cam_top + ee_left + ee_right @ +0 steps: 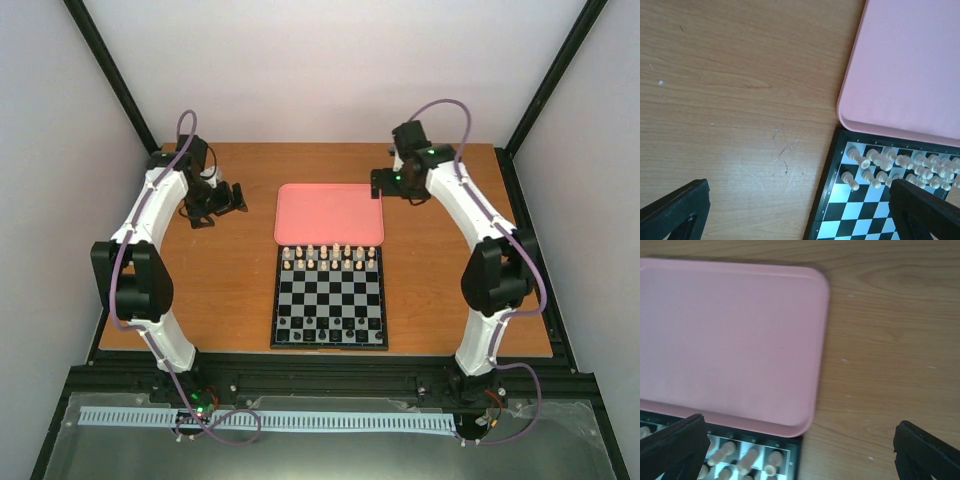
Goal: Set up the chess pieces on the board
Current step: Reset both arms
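Observation:
The board (330, 300) lies in the middle of the table. Cream chess pieces (331, 258) stand in two rows along its far edge, and black pieces (329, 329) fill its near rows. My left gripper (238, 198) hovers over bare wood to the far left of the board, open and empty. In the left wrist view its fingers (676, 210) frame the board's corner (860, 220) and the cream pieces (890, 165). At the pink tray's far right corner my right gripper (379, 185) hangs open and empty. The right wrist view shows cream pieces (747, 460) on the board (796, 460) below it.
A plain pink tray (330, 213) with nothing in it lies against the board's far edge, seen too in the wrist views as the tray (905, 65) and the tray (730, 340). The black frame posts stand at the table's back corners.

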